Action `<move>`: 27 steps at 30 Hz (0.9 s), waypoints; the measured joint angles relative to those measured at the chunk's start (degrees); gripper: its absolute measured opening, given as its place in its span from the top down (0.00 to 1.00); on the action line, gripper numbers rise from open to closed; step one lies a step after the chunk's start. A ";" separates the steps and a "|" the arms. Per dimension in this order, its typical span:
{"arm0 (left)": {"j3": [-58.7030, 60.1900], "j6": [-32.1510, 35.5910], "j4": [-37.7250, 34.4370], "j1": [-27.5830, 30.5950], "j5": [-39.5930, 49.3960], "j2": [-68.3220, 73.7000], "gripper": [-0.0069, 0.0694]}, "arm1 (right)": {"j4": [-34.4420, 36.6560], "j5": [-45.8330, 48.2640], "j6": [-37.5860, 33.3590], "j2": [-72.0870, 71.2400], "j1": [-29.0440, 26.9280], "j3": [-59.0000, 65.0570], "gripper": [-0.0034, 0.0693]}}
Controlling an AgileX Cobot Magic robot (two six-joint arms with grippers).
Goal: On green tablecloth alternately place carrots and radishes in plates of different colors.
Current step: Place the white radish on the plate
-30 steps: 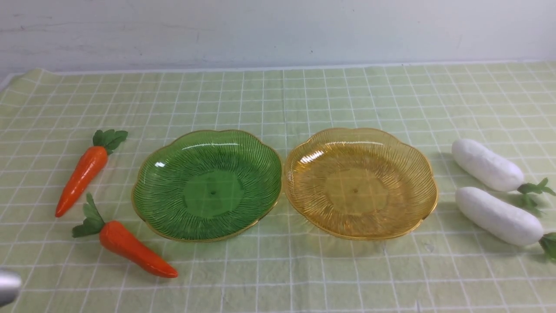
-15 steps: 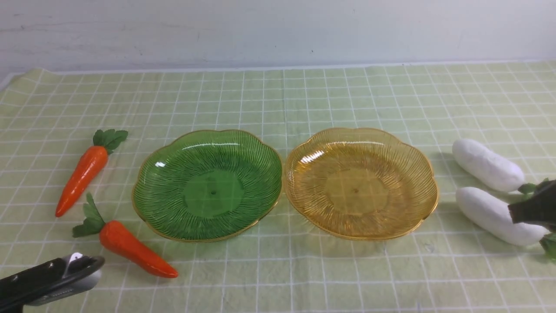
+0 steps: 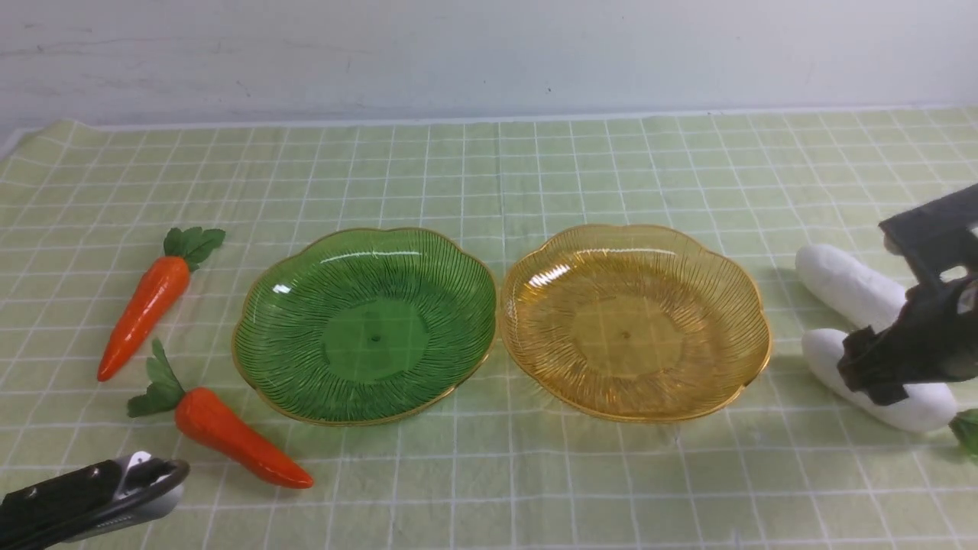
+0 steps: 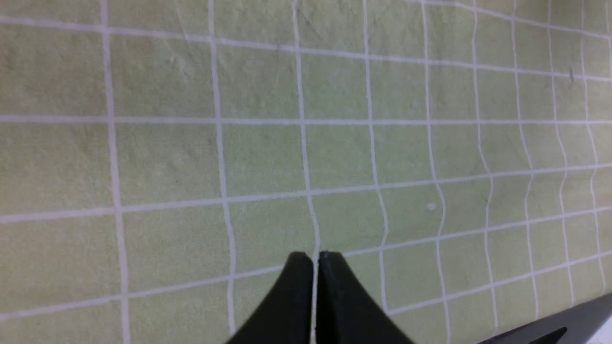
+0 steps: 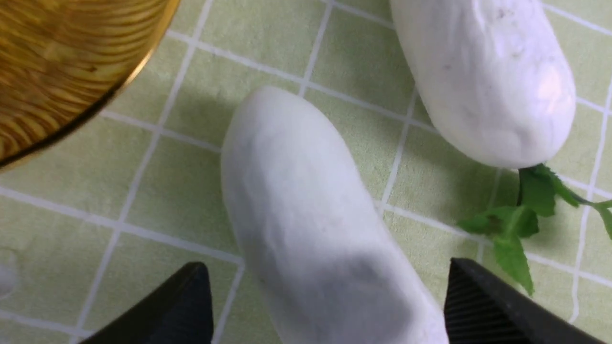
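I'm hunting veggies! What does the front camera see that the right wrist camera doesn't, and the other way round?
Only front: two glossy orange toy carrots, the green ribbed plastic plate, the shut left gripper. Only right wrist: the green leaf sprig of the farther plump white toy radish, hidden in the front view by the open right gripper. Both: both radishes, the amber ribbed plastic plate, the pale green checked tablecloth.

— What else is in your view?
— You've got a pale, faintly scuffed wall (image 3: 489, 53) at the back. Right under the wall, you'll see a thin white table edge (image 3: 382, 121).
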 joint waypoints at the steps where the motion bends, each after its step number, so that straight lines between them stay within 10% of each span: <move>1: 0.00 0.00 0.00 0.00 0.00 0.00 0.91 | -0.67 0.00 0.00 0.77 0.00 -0.05 0.13; 19: 0.00 0.05 0.02 0.00 0.00 0.00 0.91 | -2.54 5.28 2.40 1.56 0.00 -2.80 0.31; 27: 0.00 0.05 0.02 0.00 0.01 0.00 0.91 | 14.36 15.96 2.61 -3.50 0.12 -15.21 0.31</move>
